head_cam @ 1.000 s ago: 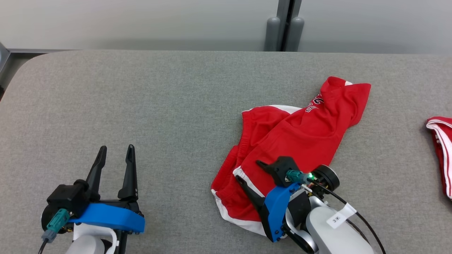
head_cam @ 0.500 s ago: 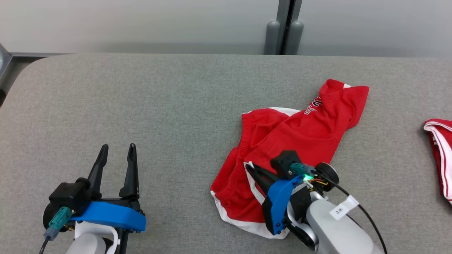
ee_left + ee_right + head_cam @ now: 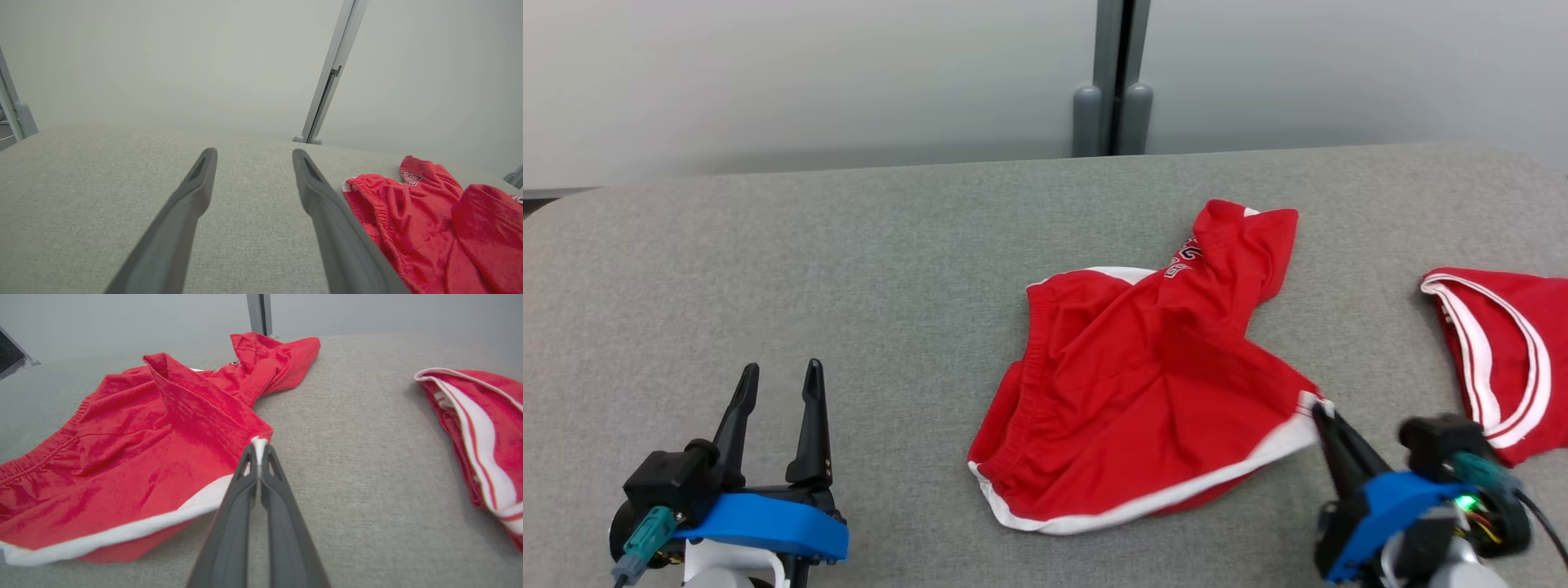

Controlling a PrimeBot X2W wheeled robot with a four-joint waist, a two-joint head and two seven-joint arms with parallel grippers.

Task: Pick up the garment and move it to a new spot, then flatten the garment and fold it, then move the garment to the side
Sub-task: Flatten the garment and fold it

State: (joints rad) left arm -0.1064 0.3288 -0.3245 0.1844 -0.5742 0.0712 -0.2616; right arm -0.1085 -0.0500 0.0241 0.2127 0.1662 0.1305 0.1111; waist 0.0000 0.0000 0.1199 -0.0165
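The garment, red shorts with a white hem, lies rumpled on the grey table, also seen in the right wrist view and at the right of the left wrist view. My right gripper is shut on the white-trimmed corner of a leg, and that corner is pinched between the fingertips, stretching the leg out toward the lower right. My left gripper stands open over bare table at the lower left, well apart from the shorts, with nothing between its fingers.
A second red garment with white stripes lies at the right edge of the table, close to my right gripper. A grey wall with a vertical post runs behind the table's far edge.
My right gripper closed on the leg's white hem and pulled it to the right, spreading the shorts. The head camera turned right, bringing more of the second garment into view.
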